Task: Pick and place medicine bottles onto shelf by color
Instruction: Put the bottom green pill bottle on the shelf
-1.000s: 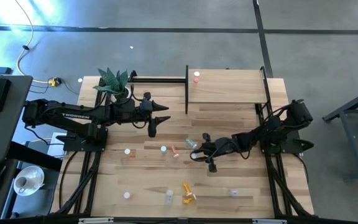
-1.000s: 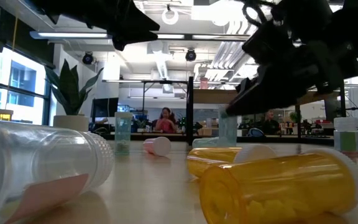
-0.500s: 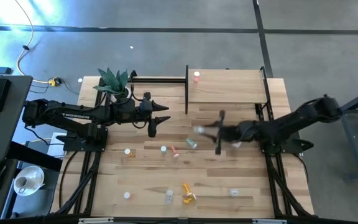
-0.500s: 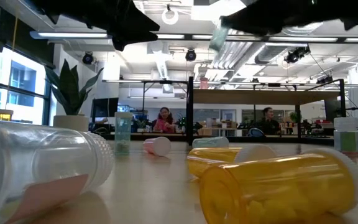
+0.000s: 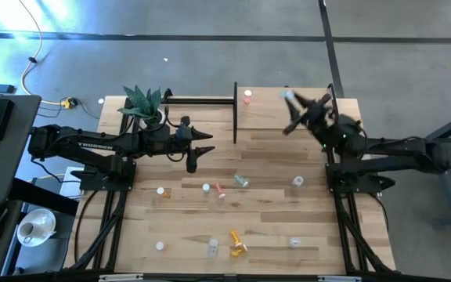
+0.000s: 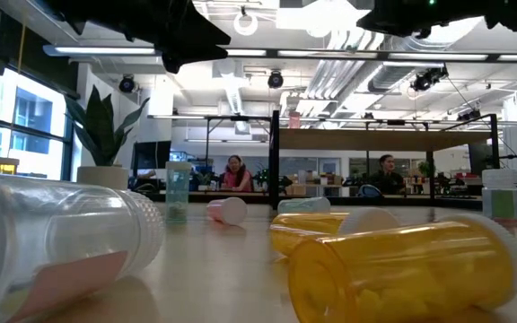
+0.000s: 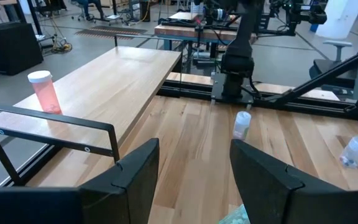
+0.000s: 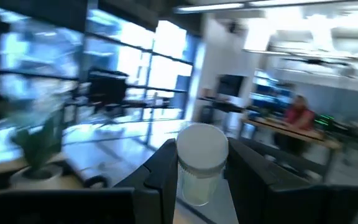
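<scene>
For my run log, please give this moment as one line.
right end effector: holds green bottle, above shelf | left end effector: open, empty, beside plant | shelf: one pink bottle

grey floor (image 5: 210, 63), ceiling lights (image 6: 240, 18), windows (image 6: 25, 117)

Low view across my tabletop, medicine bottles in the foreground.

At 4 o'clock an orange bottle (image 6: 407, 274) lies on its side, white cap toward 3 o'clock; a second orange bottle (image 6: 330, 228) lies just behind it. At 8 o'clock a clear bottle (image 6: 56, 242) lies on its side with a pink label showing. Farther back, a pale green bottle (image 6: 178, 191) stands upright, a pink bottle (image 6: 226, 210) lies beside it, and another pale bottle (image 6: 303, 205) lies near centre. The potted plant (image 6: 101, 135) stands at 9 o'clock. The shelf (image 6: 375, 140) spans the background at 2 o'clock. Dark parts of my arms show at 11 and 1 o'clock. Two people sit beyond the table.
</scene>
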Available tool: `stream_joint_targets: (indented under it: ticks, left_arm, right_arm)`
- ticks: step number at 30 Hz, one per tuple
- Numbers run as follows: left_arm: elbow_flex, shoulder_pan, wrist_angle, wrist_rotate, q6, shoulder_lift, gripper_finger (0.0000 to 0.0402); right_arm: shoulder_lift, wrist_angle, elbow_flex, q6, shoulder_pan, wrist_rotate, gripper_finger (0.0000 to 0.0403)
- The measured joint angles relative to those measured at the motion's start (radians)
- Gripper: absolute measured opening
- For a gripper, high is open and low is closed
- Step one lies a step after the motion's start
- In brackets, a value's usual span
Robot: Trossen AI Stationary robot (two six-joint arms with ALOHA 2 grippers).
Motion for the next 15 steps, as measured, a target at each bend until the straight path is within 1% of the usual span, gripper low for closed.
stream_joint_targets:
  ticks: [2, 3, 7, 9, 12, 15]
  left_arm:
    - [0.000, 0.000, 0.000, 0.000, 0.000, 0.000, 0.0188]
    - [0.000, 0.000, 0.000, 0.000, 0.000, 0.000, 0.0188]
    - [0.000, 0.000, -0.002, 0.000, 0.000, 0.000, 0.0188]
    - [0.000, 0.000, -0.006, 0.000, 0.000, 0.000, 0.0188]
    - [0.000, 0.000, -0.013, 0.000, 0.000, 0.000, 0.0188]
    - [0.000, 0.000, -0.026, 0.000, 0.000, 0.000, 0.0188]
  right_arm:
    - [0.004, -0.056, 0.046, 0.055, -0.068, -0.004, 0.0099]
    - [0.012, -0.112, 0.086, 0.089, -0.102, -0.015, 0.0099]
    - [0.072, -0.422, 0.243, 0.230, -0.218, -0.092, 0.0099]
    - [0.110, -0.528, 0.300, 0.309, -0.269, -0.158, 0.0099]
    - [0.167, -0.571, 0.328, 0.384, -0.327, -0.266, 0.0099]
    - [0.227, -0.574, 0.328, 0.432, -0.361, -0.330, 0.0099]
